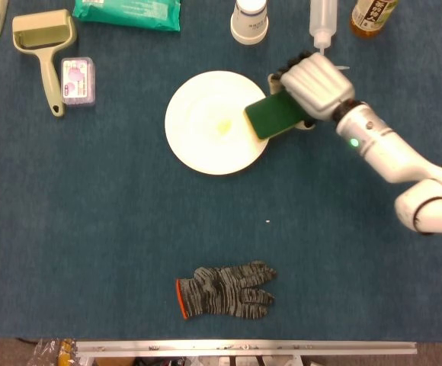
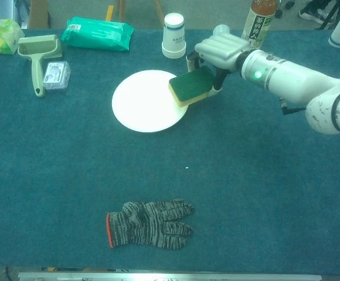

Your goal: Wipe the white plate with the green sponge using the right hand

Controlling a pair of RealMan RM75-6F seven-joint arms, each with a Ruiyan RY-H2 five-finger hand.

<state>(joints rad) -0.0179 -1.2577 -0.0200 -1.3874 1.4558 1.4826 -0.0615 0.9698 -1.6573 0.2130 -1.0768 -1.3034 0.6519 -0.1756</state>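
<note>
The white plate (image 1: 213,126) (image 2: 143,102) lies on the blue cloth near the table's middle, with a small yellow smear (image 1: 223,128) near its centre. My right hand (image 1: 310,82) (image 2: 220,50) grips the green sponge (image 1: 273,116) (image 2: 189,86), whose yellow backing faces down. The sponge overlaps the plate's right rim, tilted; whether it touches the plate I cannot tell. My left hand shows in neither view.
A grey knit glove (image 1: 225,290) lies near the front edge. At the back stand a white cup (image 1: 249,19) and a tea bottle (image 1: 372,15), and a squeeze bottle lies on its side. A lint roller (image 1: 44,46), a small box (image 1: 78,80) and a green packet (image 1: 127,13) lie at the back left.
</note>
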